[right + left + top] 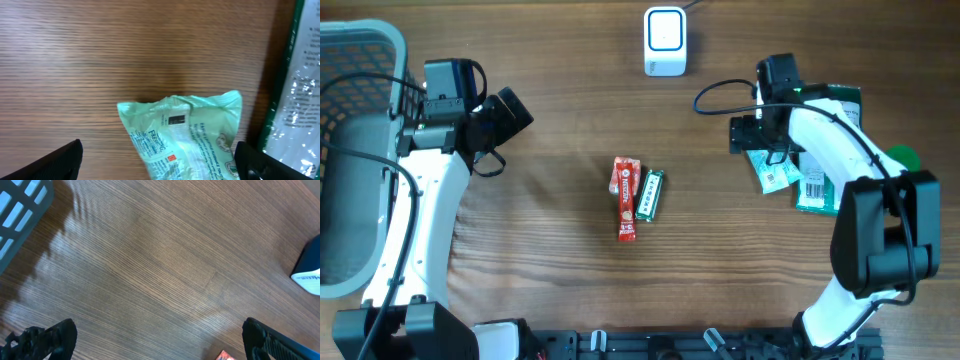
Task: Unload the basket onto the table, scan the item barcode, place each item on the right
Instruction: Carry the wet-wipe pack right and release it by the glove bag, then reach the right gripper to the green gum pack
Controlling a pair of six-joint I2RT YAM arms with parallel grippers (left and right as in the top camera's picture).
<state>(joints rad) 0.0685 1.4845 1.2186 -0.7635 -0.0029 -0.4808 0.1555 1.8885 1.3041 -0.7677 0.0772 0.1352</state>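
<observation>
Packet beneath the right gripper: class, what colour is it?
Pale green packet, clearest in the right wrist view.

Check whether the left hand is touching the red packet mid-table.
Apart. The overhead view shows a wide stretch of bare table between the left hand and the red packet.

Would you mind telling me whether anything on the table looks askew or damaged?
Nothing looks spilled or broken. The pale green pouch under the right end effector lies crumpled and tilted, beside a dark-green-edged packet.
</observation>
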